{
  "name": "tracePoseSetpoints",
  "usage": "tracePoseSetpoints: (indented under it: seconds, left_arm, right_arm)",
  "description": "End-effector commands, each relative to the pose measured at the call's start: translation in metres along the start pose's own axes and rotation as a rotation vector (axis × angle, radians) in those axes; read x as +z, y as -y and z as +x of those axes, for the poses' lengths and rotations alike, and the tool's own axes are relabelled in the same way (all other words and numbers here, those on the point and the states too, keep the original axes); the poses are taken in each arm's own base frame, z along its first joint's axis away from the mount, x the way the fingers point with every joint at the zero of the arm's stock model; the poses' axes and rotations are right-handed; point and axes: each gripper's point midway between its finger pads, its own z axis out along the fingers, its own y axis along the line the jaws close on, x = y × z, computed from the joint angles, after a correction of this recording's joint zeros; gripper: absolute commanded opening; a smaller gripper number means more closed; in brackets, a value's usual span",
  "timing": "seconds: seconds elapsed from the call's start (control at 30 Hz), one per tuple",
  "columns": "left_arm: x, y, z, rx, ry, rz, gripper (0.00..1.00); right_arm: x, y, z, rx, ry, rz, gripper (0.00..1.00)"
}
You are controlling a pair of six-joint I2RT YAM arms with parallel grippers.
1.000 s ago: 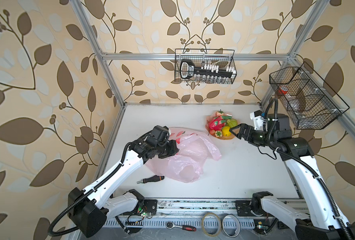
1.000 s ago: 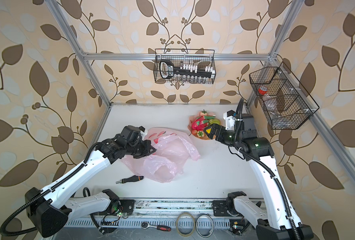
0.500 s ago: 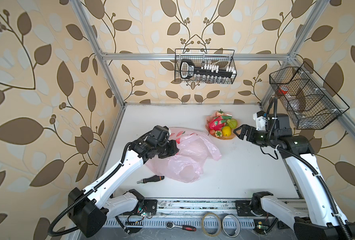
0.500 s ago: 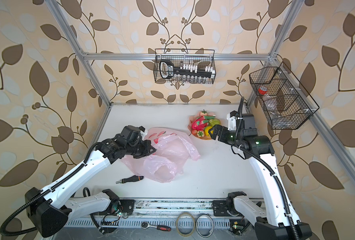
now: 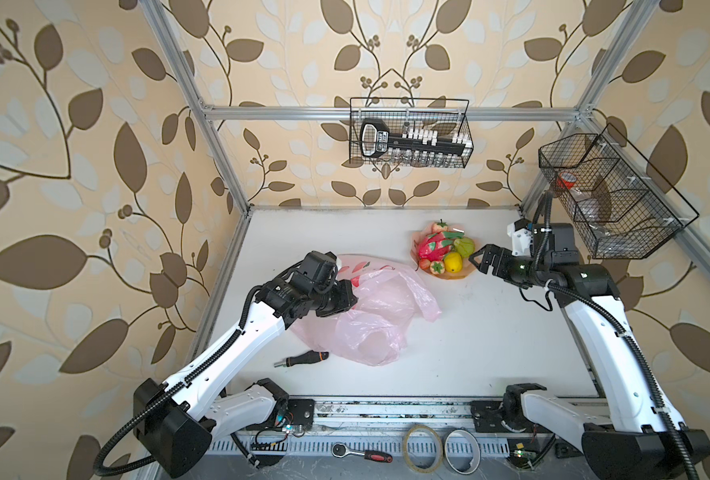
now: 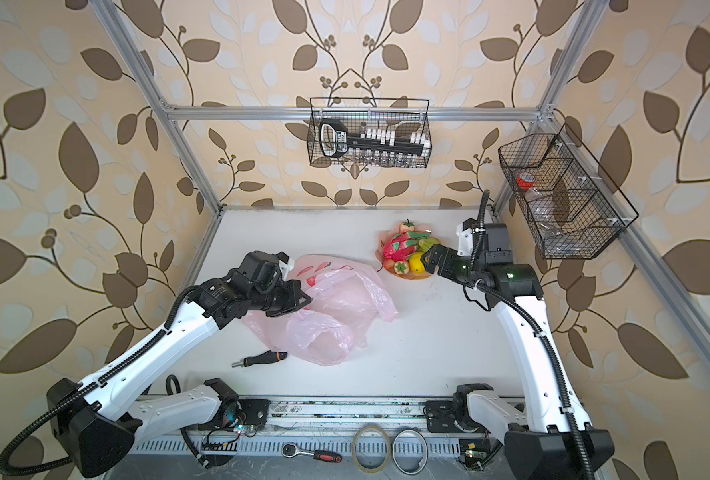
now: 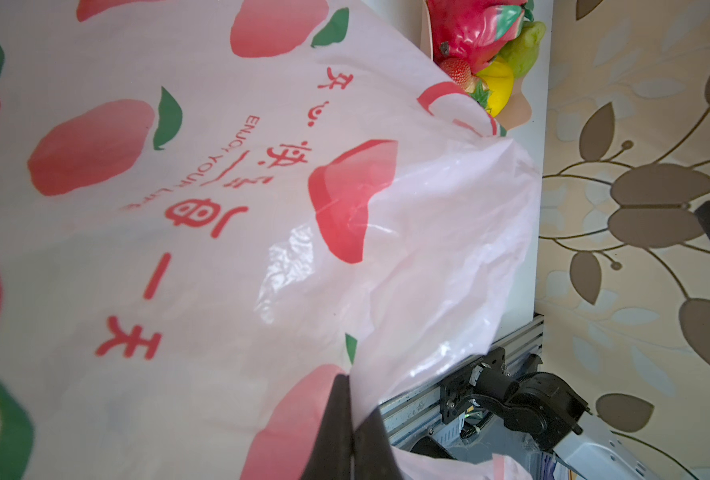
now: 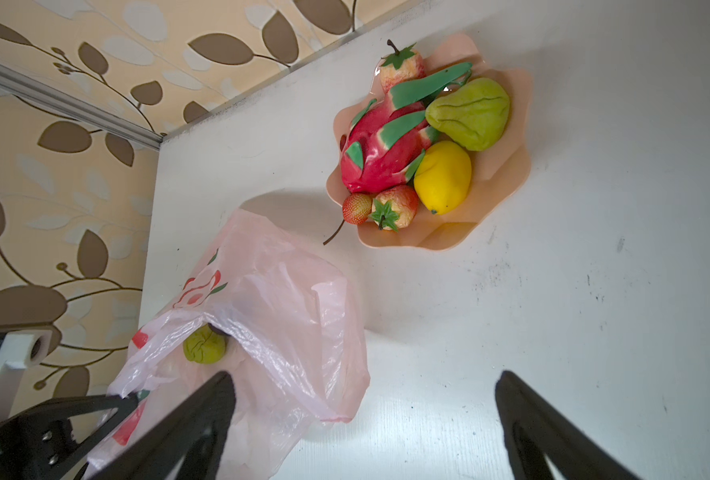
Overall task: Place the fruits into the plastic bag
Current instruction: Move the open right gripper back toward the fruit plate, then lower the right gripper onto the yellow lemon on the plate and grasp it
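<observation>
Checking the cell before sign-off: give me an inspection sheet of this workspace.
Surface: white table, lightly scuffed.
Job's things: plastic bag crumpled, a green fruit inside; dragon fruit, pear, lemon, strawberries on the plate.
Clutter: screwdriver beside the bag; ratchet and tape rolls off the front edge.
Grippers: left gripper shut on the bag; right gripper open, empty, near the plate.
Cables: black cable loops at the right arm.
Surroundings: two wire baskets on leaf-patterned walls.

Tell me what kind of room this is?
Probably a robot lab test booth, not a home: a white table boxed in by a metal frame, left arm and right arm mounted at its front, a ratchet lying nearby.
</observation>
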Motion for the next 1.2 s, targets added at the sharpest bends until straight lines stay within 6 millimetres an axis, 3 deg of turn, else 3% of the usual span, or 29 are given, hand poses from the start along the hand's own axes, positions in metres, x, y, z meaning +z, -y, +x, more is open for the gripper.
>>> tracePoseSetpoints:
  seconds: [0.0,0.33,0.63,0.7,0.93,1.17]
  left_arm:
    - [-0.009,0.011,-0.004,0.031,0.026,0.050,0.00]
    - [-0.009,0.012,-0.005,0.035,0.024,0.049,0.00]
    - [-0.010,0.014,-0.005,0.042,0.015,0.045,0.00]
    - [-0.011,0.014,-0.005,0.043,0.016,0.045,0.00]
    - [-0.014,0.014,-0.005,0.043,0.019,0.042,0.00]
    - [-0.019,0.015,-0.007,0.052,0.025,0.026,0.00]
  right_arm:
    - [0.020,0.013,0.007,-0.012,-0.036,0.024,0.96]
    - [0.072,0.036,0.002,0.008,-0.082,0.052,0.90]
    - [0.137,0.062,0.001,-0.006,-0.206,0.124,0.82]
    - [0.144,0.062,-0.010,-0.015,-0.196,0.132,0.81]
    - [0.177,0.072,-0.017,-0.011,-0.234,0.157,0.79]
    - [0.200,0.070,-0.025,-0.009,-0.266,0.157,0.77]
